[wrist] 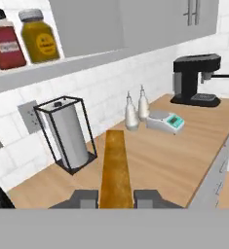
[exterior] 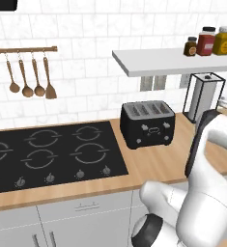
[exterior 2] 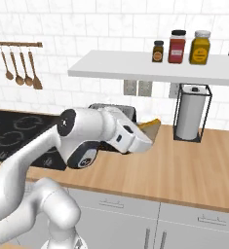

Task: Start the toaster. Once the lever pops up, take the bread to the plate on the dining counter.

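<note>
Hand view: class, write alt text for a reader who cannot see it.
The gripper holds a slice of bread edge-on above a wooden counter. Behind stand a paper towel holder, two bottles, a kitchen scale and a black coffee machine.

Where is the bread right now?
The bread is clamped edge-on in the gripper, held above the wood counter. In the right base view it sits just right of the toaster, left of the paper towel holder.

Matt bread point(wrist: 115, 168) (crust browner), wood counter point(wrist: 155, 165).
</note>
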